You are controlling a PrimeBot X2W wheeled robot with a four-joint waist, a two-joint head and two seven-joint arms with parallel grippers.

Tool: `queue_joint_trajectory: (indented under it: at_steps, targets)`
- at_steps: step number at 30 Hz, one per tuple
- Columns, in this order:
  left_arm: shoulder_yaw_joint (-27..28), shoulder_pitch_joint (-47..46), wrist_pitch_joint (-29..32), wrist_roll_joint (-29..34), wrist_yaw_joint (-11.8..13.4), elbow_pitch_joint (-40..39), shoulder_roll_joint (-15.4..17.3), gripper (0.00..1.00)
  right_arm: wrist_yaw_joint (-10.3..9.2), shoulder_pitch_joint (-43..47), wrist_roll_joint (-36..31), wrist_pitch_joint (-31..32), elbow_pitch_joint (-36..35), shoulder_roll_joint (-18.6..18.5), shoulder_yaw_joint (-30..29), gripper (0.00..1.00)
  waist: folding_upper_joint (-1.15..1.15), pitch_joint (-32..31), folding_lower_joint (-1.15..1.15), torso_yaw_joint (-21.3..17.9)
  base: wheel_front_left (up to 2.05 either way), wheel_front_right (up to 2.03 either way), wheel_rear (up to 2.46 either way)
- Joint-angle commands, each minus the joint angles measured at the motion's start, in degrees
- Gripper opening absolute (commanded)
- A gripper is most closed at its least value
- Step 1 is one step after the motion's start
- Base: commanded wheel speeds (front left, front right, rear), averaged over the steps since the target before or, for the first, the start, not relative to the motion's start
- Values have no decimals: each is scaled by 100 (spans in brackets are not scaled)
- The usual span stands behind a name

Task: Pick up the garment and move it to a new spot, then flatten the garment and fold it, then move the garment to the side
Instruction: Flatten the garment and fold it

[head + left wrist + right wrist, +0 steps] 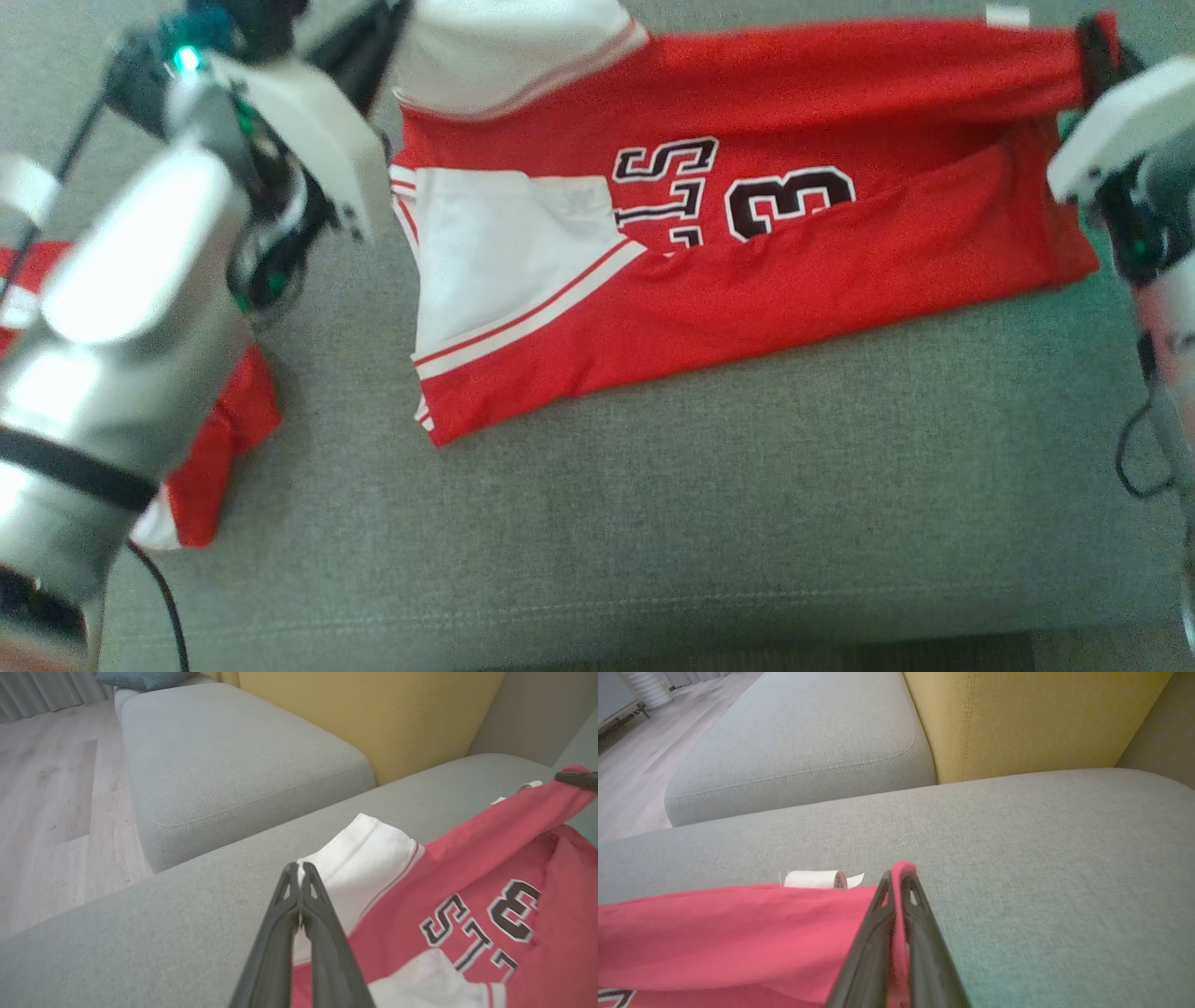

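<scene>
The garment [747, 252] is a red jersey with white sleeves and black-and-white lettering. Its top edge is lifted and pulled taut between both grippers, while its lower part rests on the grey sofa cushion [653, 523]. My left gripper [392, 23] is at the upper left, shut on the white sleeve edge [355, 858]; its fingertips [299, 870] pinch the cloth. At the upper right, my right gripper [1097, 51] is shut on the red corner, and red cloth [738, 924] runs between its fingers [899, 879]. The left wrist view catches that right gripper [579, 779] at the garment's far end.
Another red and white cloth [219, 439] lies at the lower left under my left forearm. A small white curled label sticks out from the garment's edge. A yellow back cushion [1031, 718] and a second grey seat [233, 756] lie beyond, with wooden floor [46, 788] to the side.
</scene>
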Motion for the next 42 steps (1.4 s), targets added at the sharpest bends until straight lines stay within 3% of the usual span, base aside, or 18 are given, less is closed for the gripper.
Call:
queue_joint_trajectory:
  at_steps: [1,10,21,32,40,41,42]
  targets:
    - [194,-56,26,-40,0,-252,292,0,37,82,77,41,-225,-104,132,0,0,-197,0,65,0,0,0]
    - [-148,1092,586,-269,300,-1825,636,0,37,896,632,710,-529,-554,535,0,0,-628,0,201,0,0,0]
    - [-426,1758,1304,-396,687,-3290,1193,0,37,1300,634,1275,-831,-978,826,0,0,-732,0,246,0,0,0]
    - [-413,1992,1697,-818,774,-3637,1381,0,37,1434,718,1752,-1103,-1099,986,0,0,-716,0,190,0,0,0]
    - [-564,2123,1757,-872,755,-3470,1279,0,37,1574,761,2080,-1322,-1143,1041,0,0,-701,0,141,0,0,0]
    - [-581,2126,1735,-848,758,-3421,1254,0,37,1594,760,2093,-1353,-1141,1045,34,0,-706,0,137,0,0,0]
    - [-597,2106,1688,-772,776,-3367,1238,10,37,1612,769,2066,-1401,-1134,1037,100,0,-710,0,133,0,0,0]
